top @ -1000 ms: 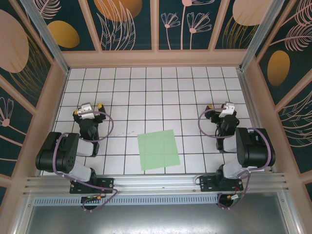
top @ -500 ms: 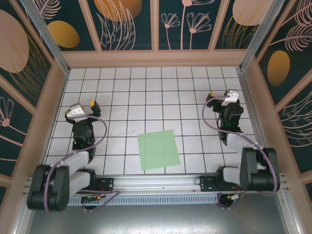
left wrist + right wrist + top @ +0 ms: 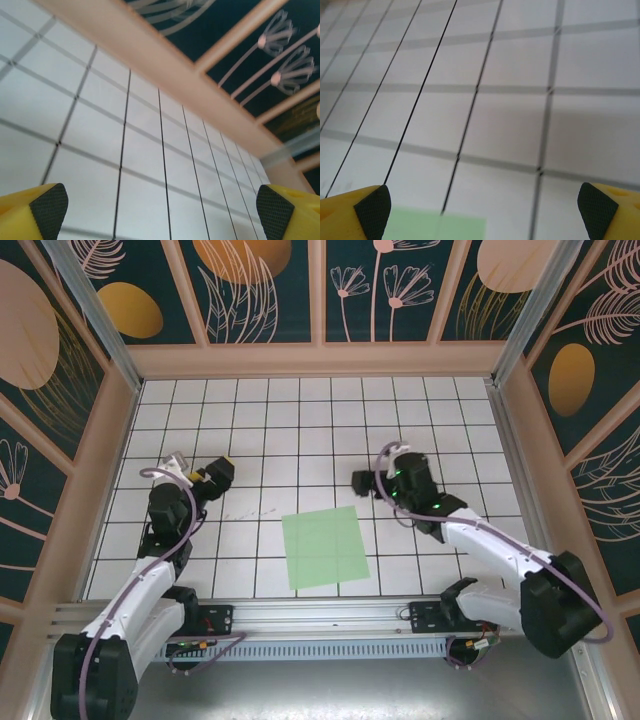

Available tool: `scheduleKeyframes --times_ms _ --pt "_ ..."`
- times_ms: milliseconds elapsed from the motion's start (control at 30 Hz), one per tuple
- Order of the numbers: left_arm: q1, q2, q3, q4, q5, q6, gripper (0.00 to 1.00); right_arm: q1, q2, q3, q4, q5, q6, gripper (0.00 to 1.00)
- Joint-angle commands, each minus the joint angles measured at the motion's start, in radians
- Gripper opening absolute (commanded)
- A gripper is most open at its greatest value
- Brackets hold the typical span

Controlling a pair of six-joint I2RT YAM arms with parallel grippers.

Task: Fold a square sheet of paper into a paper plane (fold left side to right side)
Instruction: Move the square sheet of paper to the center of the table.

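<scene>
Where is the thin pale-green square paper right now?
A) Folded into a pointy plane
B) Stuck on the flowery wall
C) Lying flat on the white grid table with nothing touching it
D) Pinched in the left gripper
C: the thin pale-green square sheet of paper lies flat and unfolded on the white grid table, with the left gripper and the right gripper both open and apart from it.

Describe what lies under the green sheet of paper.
The square sheet of paper lies flat on the white gridded table. The tiles beneath it are hidden by the paper.
</scene>
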Motion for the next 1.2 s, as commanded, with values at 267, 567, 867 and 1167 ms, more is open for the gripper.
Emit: scheduleKeyframes --times_ms 267,567,867,1167 --pt "-0.028 0.107 0.043 -0.043 0.085 -0.021 0.99 0.370 0.408 0.262 -0.300 0.075 0.050 0.99" --pt "-0.027 0.107 0.061 -0.090 0.055 0.007 0.98 0.376 0.523 0.278 -0.243 0.074 0.054 0.99" --pt "-0.027 0.108 0.069 -0.110 0.036 0.006 0.98 0.318 0.597 0.276 -0.144 0.036 0.068 0.99" --pt "-0.027 0.109 0.068 -0.131 0.016 0.006 0.98 0.227 0.701 0.353 -0.081 0.025 0.034 0.97"
